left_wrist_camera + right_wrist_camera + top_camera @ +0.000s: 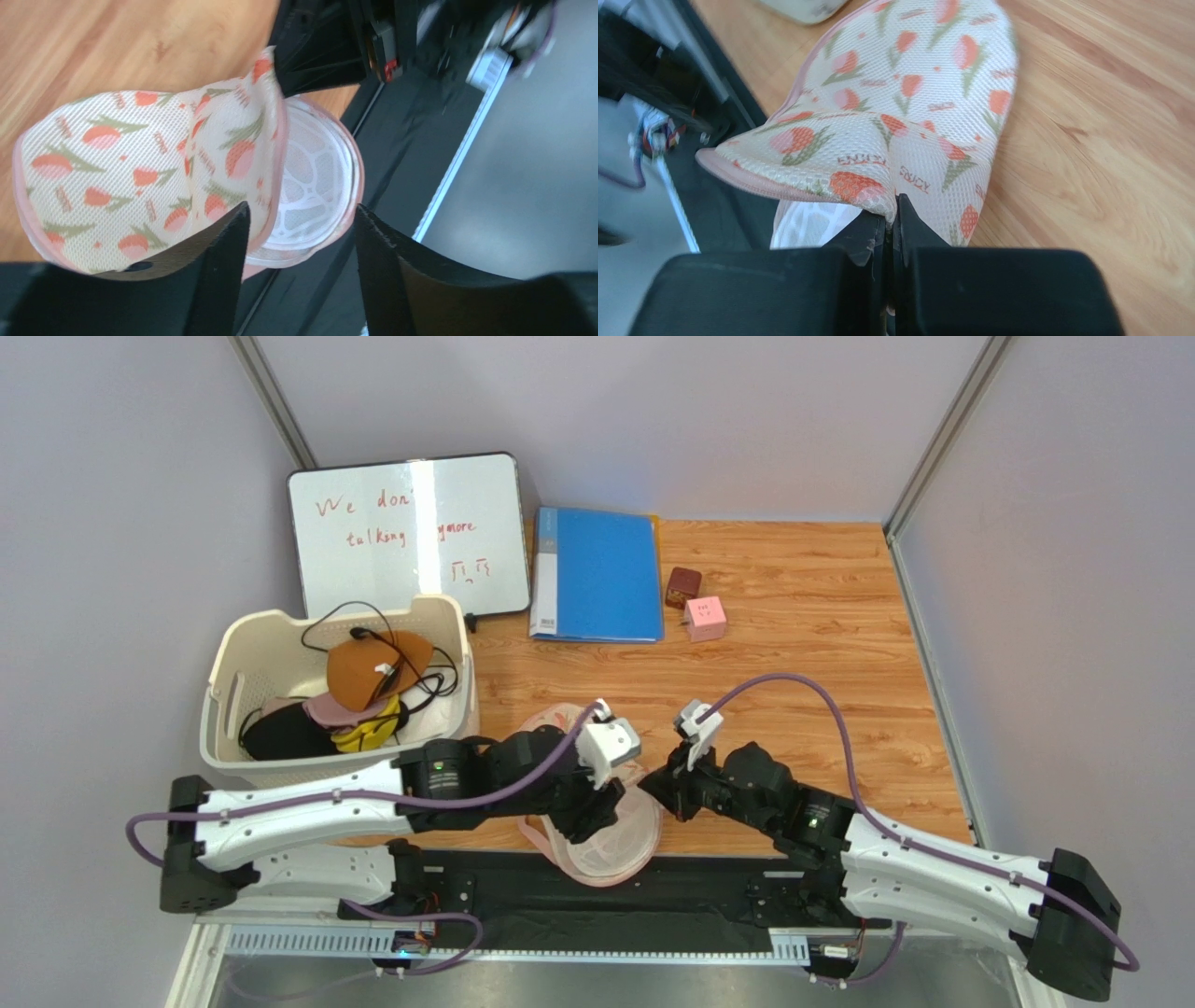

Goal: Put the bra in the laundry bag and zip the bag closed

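The orange-brown bra (376,669) lies on top of other garments in the cream basket at the left, with black cables trailing over them. The laundry bag (622,849) lies at the near middle of the table, partly under both grippers. My right gripper (662,793) is shut on the edge of the bag's printed upper flap (913,91), and its jaws (892,210) hold the flap raised. The white mesh inside (316,182) shows beneath the flap. My left gripper (589,812) is open and empty (300,210), well above the middle of the bag.
The cream basket (232,686) also holds black, pink and yellow garments. A whiteboard (407,532) and a blue folder (596,574) lie at the back. A small brown box (683,585) and a pink box (706,616) sit beside the folder. The black arm base (701,885) runs along the near edge.
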Tool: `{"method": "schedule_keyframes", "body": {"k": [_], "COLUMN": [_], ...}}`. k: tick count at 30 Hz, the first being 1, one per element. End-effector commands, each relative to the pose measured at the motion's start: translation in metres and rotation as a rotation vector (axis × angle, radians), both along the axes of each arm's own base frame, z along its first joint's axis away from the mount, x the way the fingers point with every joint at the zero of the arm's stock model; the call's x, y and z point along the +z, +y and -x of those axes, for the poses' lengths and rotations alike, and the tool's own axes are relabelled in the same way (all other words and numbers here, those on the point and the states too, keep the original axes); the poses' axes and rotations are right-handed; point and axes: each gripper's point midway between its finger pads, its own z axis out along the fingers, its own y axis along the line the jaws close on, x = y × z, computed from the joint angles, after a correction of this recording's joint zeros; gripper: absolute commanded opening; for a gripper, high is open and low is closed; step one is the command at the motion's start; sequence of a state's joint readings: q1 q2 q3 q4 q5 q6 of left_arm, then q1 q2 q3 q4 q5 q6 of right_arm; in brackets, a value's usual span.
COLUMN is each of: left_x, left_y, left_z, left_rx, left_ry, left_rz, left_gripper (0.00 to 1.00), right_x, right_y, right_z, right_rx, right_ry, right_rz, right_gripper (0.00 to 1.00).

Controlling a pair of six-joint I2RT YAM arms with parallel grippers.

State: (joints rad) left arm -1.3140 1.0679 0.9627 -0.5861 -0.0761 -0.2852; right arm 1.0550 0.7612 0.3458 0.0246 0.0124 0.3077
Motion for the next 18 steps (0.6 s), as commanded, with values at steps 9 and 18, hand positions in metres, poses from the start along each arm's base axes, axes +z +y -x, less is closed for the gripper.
{"method": "schedule_keyframes", "body": {"k": [9,18], "left_x": [0.002,-0.033], "left_y": [0.046,0.039], "left_z": [-0.032,-0.031], "left_rx": [0.907,1.287], "left_ry": [0.390,0.730], "left_rz": [0.287,0.446], "left_gripper": [0.84,1.00], "right_x": [-0.023,-0.023], "right_y": [-0.064,-0.068], "right_z": [-0.024,-0.022], "right_rx": [-0.682,-0.656], "right_ry": [0.534,0.497], "right_rz": [-0.277,-0.285], "right_gripper": [0.00,0.00]}}
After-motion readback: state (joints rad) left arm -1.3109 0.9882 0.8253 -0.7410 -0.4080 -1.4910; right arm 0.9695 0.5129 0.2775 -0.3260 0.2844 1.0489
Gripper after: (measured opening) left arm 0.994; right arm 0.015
